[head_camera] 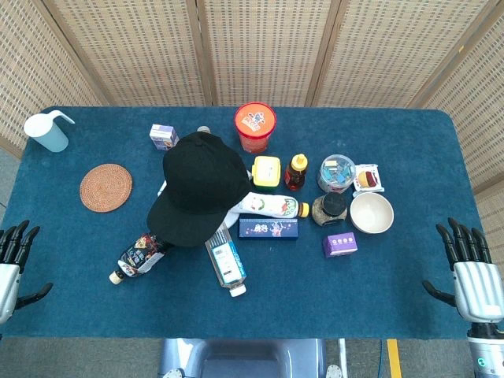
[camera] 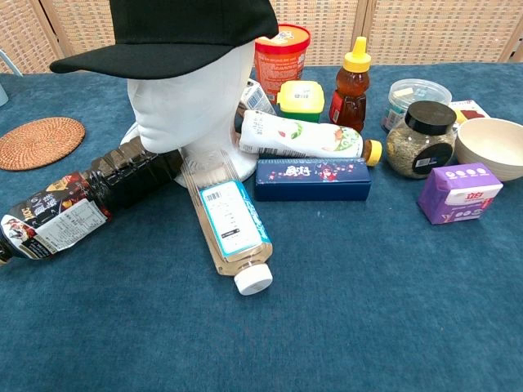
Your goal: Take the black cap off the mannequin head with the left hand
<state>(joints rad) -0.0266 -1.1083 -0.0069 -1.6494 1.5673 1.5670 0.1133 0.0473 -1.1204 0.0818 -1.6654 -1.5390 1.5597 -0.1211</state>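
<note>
Mannequin head point(camera: 184, 106): hidden under black cap point(head_camera: 201, 187) in head view.
Cap crown: cut off by chest view's top edge.
Left hand point(head_camera: 12, 264): cut by left edge.

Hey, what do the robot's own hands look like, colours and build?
Both the left hand and right hand have black fingers on a silvery-white ribbed metal palm. A small green-lit ring marking shows on the grey wrist below the right one. Only the head view shows them.

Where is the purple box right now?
The purple box sits on the table's right side in the head view, just in front of the dark-lidded jar and beside the bowl.
</note>
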